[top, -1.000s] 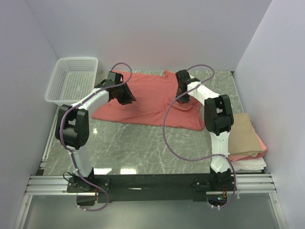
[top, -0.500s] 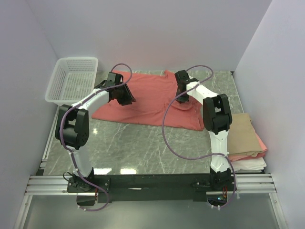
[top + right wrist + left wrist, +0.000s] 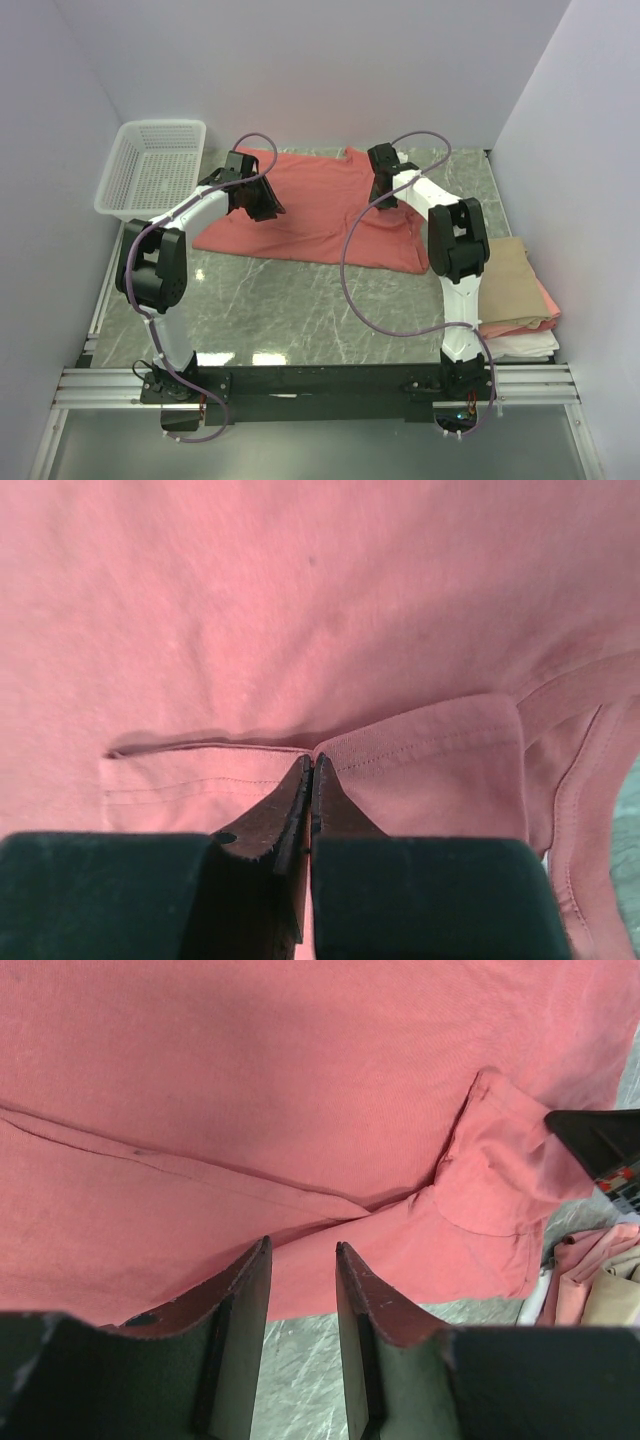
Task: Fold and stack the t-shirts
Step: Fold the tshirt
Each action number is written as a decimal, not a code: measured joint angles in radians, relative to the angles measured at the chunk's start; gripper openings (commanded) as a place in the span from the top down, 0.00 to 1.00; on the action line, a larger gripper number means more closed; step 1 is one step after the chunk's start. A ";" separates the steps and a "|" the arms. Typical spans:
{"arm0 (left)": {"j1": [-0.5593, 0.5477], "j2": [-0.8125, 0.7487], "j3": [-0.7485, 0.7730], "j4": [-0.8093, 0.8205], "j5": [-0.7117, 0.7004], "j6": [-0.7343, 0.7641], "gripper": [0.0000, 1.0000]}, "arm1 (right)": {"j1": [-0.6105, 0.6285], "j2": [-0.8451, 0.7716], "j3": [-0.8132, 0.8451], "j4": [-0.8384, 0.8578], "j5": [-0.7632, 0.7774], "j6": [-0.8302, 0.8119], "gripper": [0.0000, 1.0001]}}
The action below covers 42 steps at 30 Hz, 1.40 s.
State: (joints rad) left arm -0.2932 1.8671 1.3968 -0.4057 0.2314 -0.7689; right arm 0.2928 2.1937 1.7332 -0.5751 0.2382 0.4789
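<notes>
where it lies spread flat, salmon-red t-shirt [image 3: 310, 205], softly creased

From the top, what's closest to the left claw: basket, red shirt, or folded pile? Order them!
1. salmon-red t-shirt, right by the left gripper.
2. white mesh basket, to its left.
3. stack of folded t-shirts, far right.
</notes>
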 measured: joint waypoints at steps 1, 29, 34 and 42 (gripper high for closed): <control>0.000 0.000 0.000 0.000 0.000 0.000 0.63 | 0.000 -0.004 0.000 0.006 0.004 -0.002 0.99; 0.000 0.000 -0.017 0.002 0.002 -0.003 0.62 | 0.042 -0.010 -0.008 0.119 0.069 -0.161 0.86; 0.000 0.000 -0.018 0.002 0.003 -0.003 0.60 | 0.043 -0.007 -0.005 0.116 0.069 -0.174 0.80; 0.009 -0.009 -0.030 -0.004 -0.057 -0.014 0.56 | 0.038 -0.005 0.008 0.090 0.076 -0.171 0.52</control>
State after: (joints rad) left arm -0.2844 1.8584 1.3666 -0.4095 0.1745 -0.7834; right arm 0.3305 2.1887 1.7409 -0.4854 0.3138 0.3080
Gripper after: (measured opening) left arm 0.423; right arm 0.459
